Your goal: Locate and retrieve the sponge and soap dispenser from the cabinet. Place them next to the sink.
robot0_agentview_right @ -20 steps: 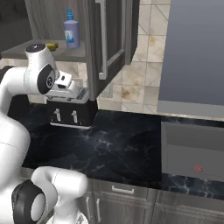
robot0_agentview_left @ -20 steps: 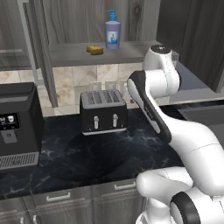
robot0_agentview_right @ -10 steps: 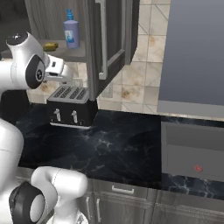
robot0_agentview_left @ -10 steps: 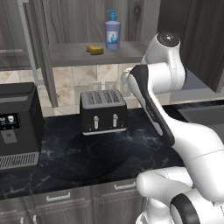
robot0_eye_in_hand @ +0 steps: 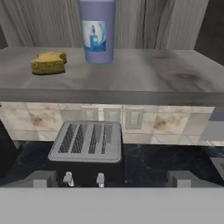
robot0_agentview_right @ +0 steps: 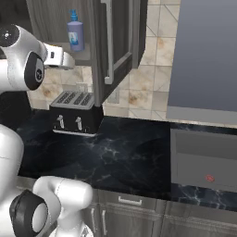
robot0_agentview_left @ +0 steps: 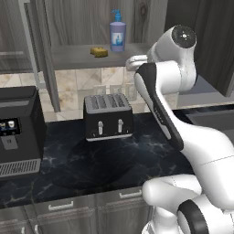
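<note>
Hand view: sponge [robot0_eye_in_hand: 49,62] and soap dispenser [robot0_eye_in_hand: 96,31] stood on cabinet shelf [robot0_eye_in_hand: 144,81], above and left of fingertips [robot0_eye_in_hand: 40,179]; sponge long axis ran across view. Fingers spread wide, holding nothing; toaster [robot0_eye_in_hand: 87,142] directly below.

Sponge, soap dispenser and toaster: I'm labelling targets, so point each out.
sponge [robot0_eye_in_hand: 49,62], hand view, its front face.
soap dispenser [robot0_agentview_left: 117,37], left base view, its label.
toaster [robot0_agentview_right: 75,98], right base view, its slotted top.
</note>
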